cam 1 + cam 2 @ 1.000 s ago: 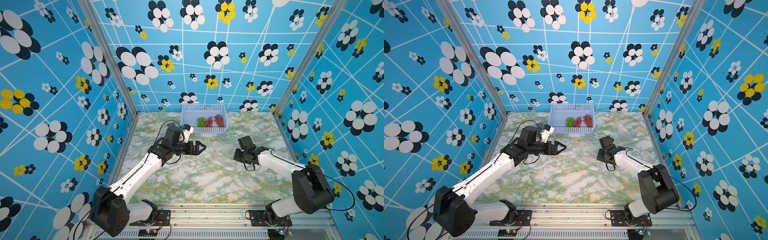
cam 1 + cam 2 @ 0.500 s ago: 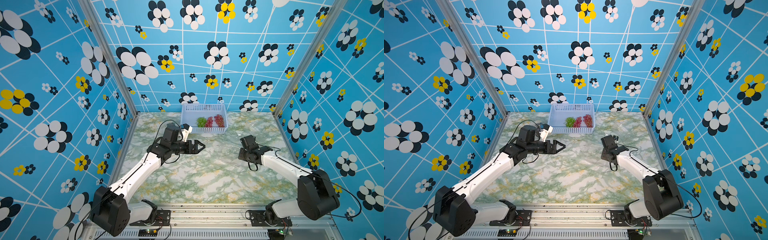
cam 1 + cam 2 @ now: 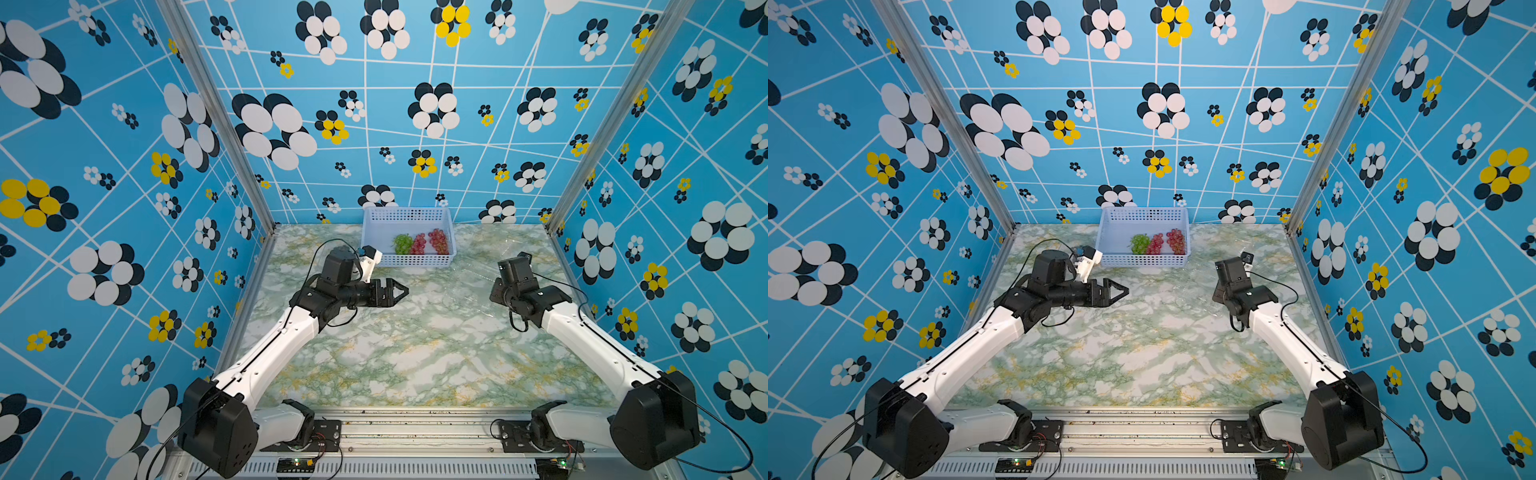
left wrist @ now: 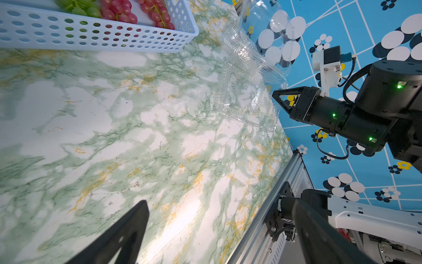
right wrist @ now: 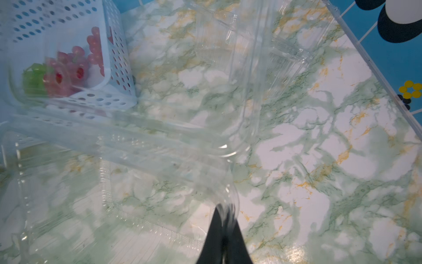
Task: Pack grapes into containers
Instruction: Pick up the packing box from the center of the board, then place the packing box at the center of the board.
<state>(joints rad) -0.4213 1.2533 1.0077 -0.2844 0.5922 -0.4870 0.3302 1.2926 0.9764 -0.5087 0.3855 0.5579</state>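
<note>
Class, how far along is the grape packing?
Done: nothing packed; three grape bunches lie in the perforated basket. In hand: the right gripper is shut on the edge of a clear clamshell; the left gripper is open, empty. Left: all packing.

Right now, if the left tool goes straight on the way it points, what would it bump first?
Probably the clear container, pinched at its rim by the right tool. How high the left tool rides is hard to judge.
</note>
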